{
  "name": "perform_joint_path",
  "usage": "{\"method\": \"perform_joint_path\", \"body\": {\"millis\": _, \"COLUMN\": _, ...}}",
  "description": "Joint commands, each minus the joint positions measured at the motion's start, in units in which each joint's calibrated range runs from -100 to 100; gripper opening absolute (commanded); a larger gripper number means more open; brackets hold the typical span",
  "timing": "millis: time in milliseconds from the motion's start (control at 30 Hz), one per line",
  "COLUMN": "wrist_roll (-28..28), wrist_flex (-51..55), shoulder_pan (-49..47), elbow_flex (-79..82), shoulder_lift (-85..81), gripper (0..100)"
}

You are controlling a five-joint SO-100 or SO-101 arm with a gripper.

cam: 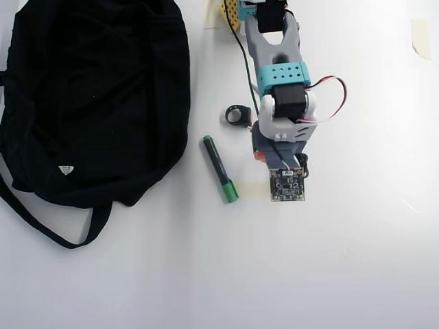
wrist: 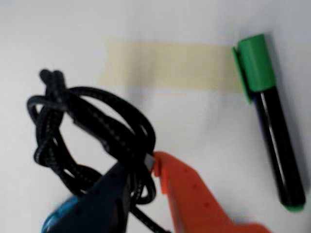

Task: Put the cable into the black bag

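Note:
The black braided cable (wrist: 82, 131), coiled into a loose bundle, sits between my gripper's (wrist: 141, 165) orange finger (wrist: 189, 194) and dark blue finger (wrist: 104, 194), which are closed on its strands. In the overhead view the arm (cam: 281, 103) hides the gripper, and only a bit of cable (cam: 304, 164) shows beside the wrist. The black bag (cam: 89, 103) lies flat at the left, well apart from the gripper. The cable is off the table.
A black marker with a green cap (cam: 219, 168) (wrist: 272, 116) lies between bag and arm. A small black ring (cam: 238, 115) sits near the arm. A beige tape strip (wrist: 165, 65) is stuck on the white table; another piece (cam: 420, 38) is at the top right.

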Motion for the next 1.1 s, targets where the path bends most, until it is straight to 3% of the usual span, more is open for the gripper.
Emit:
{"method": "perform_joint_path", "body": {"millis": 0, "wrist_roll": 0.5, "wrist_flex": 5.5, "shoulder_pan": -1.2, "elbow_flex": -6.9, "shoulder_lift": -2.1, "gripper": 2}}
{"method": "perform_joint_path", "body": {"millis": 267, "wrist_roll": 2.4, "wrist_flex": 7.1, "shoulder_pan": -0.7, "elbow_flex": -6.2, "shoulder_lift": -8.0, "gripper": 2}}
{"method": "perform_joint_path", "body": {"millis": 867, "wrist_roll": 2.9, "wrist_flex": 6.7, "shoulder_pan": 2.7, "elbow_flex": 31.8, "shoulder_lift": -36.3, "gripper": 2}}
{"method": "perform_joint_path", "body": {"millis": 1067, "wrist_roll": 2.6, "wrist_flex": 6.7, "shoulder_pan": 11.0, "elbow_flex": 33.1, "shoulder_lift": -40.6, "gripper": 2}}
